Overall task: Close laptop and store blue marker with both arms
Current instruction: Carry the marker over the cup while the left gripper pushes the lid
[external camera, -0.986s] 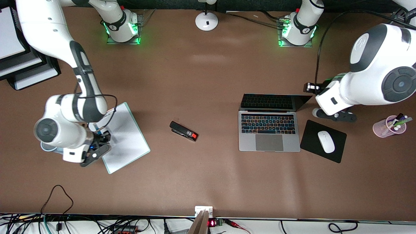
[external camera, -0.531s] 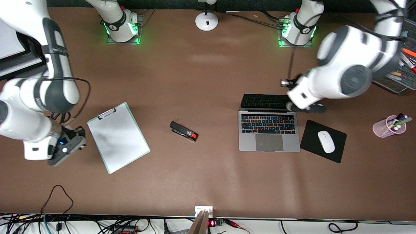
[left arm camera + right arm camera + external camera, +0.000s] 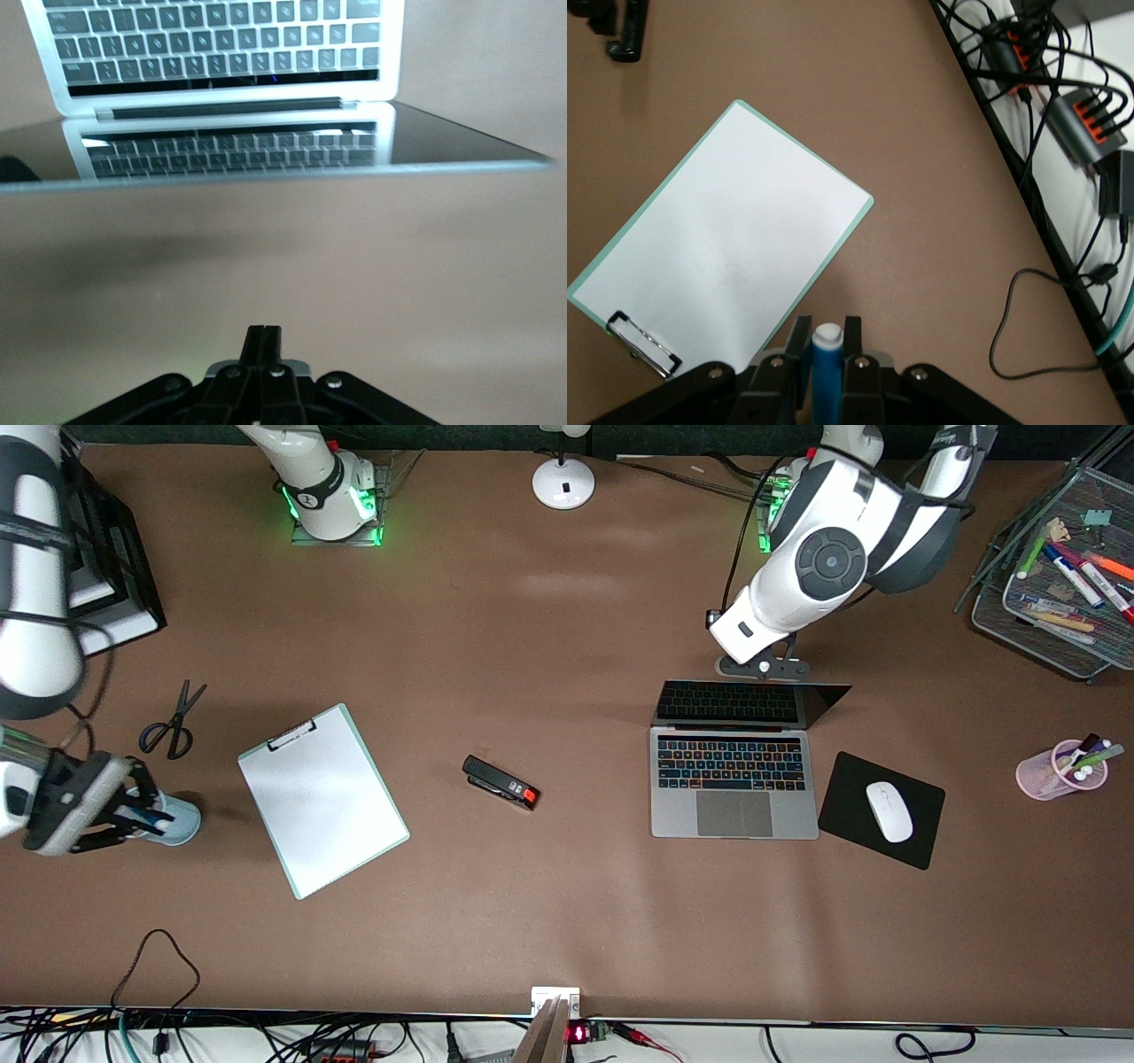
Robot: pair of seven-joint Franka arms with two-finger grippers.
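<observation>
Two right fingers [image 3: 852, 341] clamp the blue marker [image 3: 827, 367] between them

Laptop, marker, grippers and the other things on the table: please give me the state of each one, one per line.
laptop: open, lid tilted back, screen dark
blue marker: clamped in the right gripper, white end outward
right gripper: shut on the marker, above the blue cup
left gripper: shut, empty, above bare table by the laptop's lid
scissors: lying flat, blades shut
clipboard: flat, paper clipped
</observation>
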